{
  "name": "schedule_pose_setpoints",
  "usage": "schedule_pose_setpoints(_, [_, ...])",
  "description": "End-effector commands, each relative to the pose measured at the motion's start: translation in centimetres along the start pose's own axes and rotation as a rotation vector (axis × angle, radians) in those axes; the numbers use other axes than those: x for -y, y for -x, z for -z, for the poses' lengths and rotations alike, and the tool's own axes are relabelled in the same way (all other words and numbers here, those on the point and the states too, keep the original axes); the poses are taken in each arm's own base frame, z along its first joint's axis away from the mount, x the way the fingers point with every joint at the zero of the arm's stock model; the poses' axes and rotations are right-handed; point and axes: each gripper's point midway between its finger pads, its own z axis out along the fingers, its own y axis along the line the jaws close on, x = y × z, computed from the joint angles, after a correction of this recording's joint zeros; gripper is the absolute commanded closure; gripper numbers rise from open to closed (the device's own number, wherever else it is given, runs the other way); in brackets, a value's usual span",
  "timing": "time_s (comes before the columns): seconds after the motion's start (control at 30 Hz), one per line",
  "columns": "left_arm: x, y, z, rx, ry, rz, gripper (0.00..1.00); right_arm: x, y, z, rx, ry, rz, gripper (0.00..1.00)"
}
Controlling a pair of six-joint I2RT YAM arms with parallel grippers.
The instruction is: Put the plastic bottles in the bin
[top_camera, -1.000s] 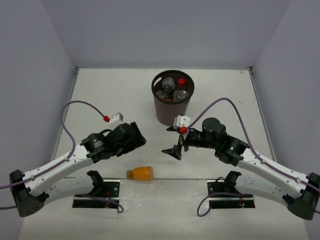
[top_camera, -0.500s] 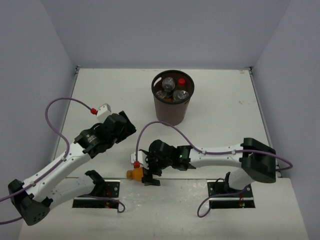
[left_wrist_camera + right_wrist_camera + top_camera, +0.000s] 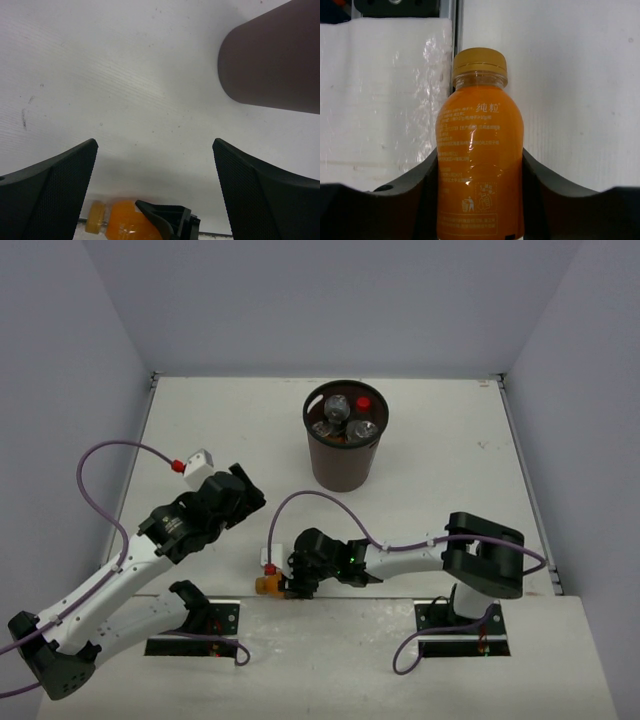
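A stubby orange bottle (image 3: pixel 267 586) (image 3: pixel 480 145) lies on its side near the table's front edge, yellow cap to the left. My right gripper (image 3: pixel 288 584) (image 3: pixel 480 167) is shut on its body, with one black finger pressed against each side. The same bottle (image 3: pixel 120 225) shows at the bottom of the left wrist view. My left gripper (image 3: pixel 243 502) (image 3: pixel 154 145) hangs open and empty above the table, left of the bottle. The dark brown bin (image 3: pixel 345 465) (image 3: pixel 272 60) stands at the back middle. It holds a clear bottle (image 3: pixel 338 408), a red-capped bottle (image 3: pixel 363 402) and others.
A raised white foam strip (image 3: pixel 385 95) runs along the near edge beside the bottle. Two black mounting plates (image 3: pixel 195 625) (image 3: pixel 462 628) sit there too. Purple cables loop off both wrists. Grey walls enclose the table on three sides.
My right arm swung from beside the bin down to the orange bottle at the front edge and shut on it. My left arm drew back to the left, still open.
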Motion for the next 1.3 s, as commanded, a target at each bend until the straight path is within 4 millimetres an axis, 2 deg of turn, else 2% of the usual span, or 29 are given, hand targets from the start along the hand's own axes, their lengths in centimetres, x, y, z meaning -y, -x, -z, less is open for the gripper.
schedule_pose_setpoints(0.0, [-0.5, 1.3, 0.1, 0.056, 0.026, 0.019, 0.00, 1.9, 5.1, 3.3, 0.178, -0.141, 0.076, 0.80])
schedule_pose_setpoints(0.03, [-0.6, 1.4, 0.1, 0.061, 0.028, 0.022, 0.00, 2.2, 5.6, 4.0, 0.190, -0.170, 0.083, 0.86])
schedule_pose_setpoints(0.1, [-0.5, 1.7, 0.4, 0.074, 0.017, 0.032, 0.00, 2.7, 7.0, 5.7, 0.234, -0.211, 0.105, 0.87])
schedule_pose_setpoints(0.17, [-0.4, 1.9, 0.5, 0.083, 0.006, 0.037, 0.00, 3.6, 10.1, 9.0, 0.333, -0.282, 0.119, 0.87])
schedule_pose_setpoints(0.23, [-0.4, 2.1, 0.6, 0.092, 0.002, 0.036, 0.00, 5.2, 12.3, 12.0, 0.403, -0.370, 0.102, 0.88])
schedule_pose_setpoints(0.3, [-0.5, 2.1, 0.5, 0.096, 0.005, 0.032, 0.00, 8.0, 14.1, 15.9, 0.471, -0.491, 0.072, 0.89])
schedule_pose_setpoints(0.37, [-0.6, 2.1, 0.4, 0.099, 0.011, 0.029, 0.00, 10.0, 16.8, 21.4, 0.572, -0.572, 0.049, 0.88])
schedule_pose_setpoints(0.4, [-0.6, 2.1, 0.4, 0.097, 0.009, 0.024, 0.00, 12.3, 17.6, 24.7, 0.610, -0.651, 0.026, 0.86])
schedule_pose_setpoints(0.47, [-0.4, 1.9, 0.3, 0.089, 0.001, 0.014, 0.00, 14.9, 18.4, 29.0, 0.645, -0.772, 0.005, 0.84])
schedule_pose_setpoints(0.5, [-0.1, 1.8, 0.1, 0.090, -0.014, 0.001, 0.00, 17.3, 19.2, 32.9, 0.662, -0.884, -0.015, 0.82])
schedule_pose_setpoints(0.57, [-0.1, 1.7, 0.0, 0.089, -0.022, -0.011, 0.00, 19.8, 19.5, 35.3, 0.652, -0.965, -0.047, 0.81])
schedule_pose_setpoints(0.6, [0.0, 1.6, -0.1, 0.088, -0.029, -0.019, 0.00, 21.6, 19.0, 34.8, 0.609, -0.980, -0.075, 0.79])
schedule_pose_setpoints(0.63, [0.2, 1.7, -0.1, 0.091, -0.041, -0.034, 0.00, 23.3, 19.1, 35.3, 0.572, -0.989, -0.098, 0.77])
schedule_pose_setpoints(0.7, [0.5, 1.7, -0.1, 0.094, -0.060, -0.065, 0.00, 25.8, 17.5, 34.6, 0.480, -1.000, -0.156, 0.78])
schedule_pose_setpoints(0.8, [1.2, 1.8, 0.1, 0.090, -0.097, -0.119, 0.00, 27.7, 15.9, 33.0, 0.429, -0.995, -0.222, 0.69])
schedule_pose_setpoints(0.9, [3.5, 1.4, 0.5, 0.069, -0.221, -0.209, 0.00, 28.1, 15.3, 32.5, 0.423, -0.976, -0.235, 0.45])
schedule_pose_setpoints(0.97, [5.6, -0.5, 1.1, -0.015, -0.372, -0.285, 0.00, 28.3, 15.4, 32.8, 0.439, -0.975, -0.257, 0.39])
schedule_pose_setpoints(1.0, [6.2, -0.4, 1.0, 0.003, -0.403, -0.309, 0.00, 28.2, 15.5, 32.8, 0.443, -0.968, -0.255, 0.34])
schedule_pose_setpoints(1.07, [8.4, -2.4, 1.7, -0.078, -0.549, -0.381, 0.00, 28.1, 15.7, 33.0, 0.449, -0.959, -0.254, 0.06])
schedule_pose_setpoints(1.1, [8.9, -2.9, 1.8, -0.099, -0.575, -0.398, 0.00, 28.1, 15.8, 33.0, 0.449, -0.955, -0.255, 0.01])
schedule_pose_setpoints(1.27, [8.6, -3.9, 0.5, -0.143, -0.539, -0.451, 0.00, 27.7, 15.6, 33.4, 0.451, -0.958, -0.270, 0.01])
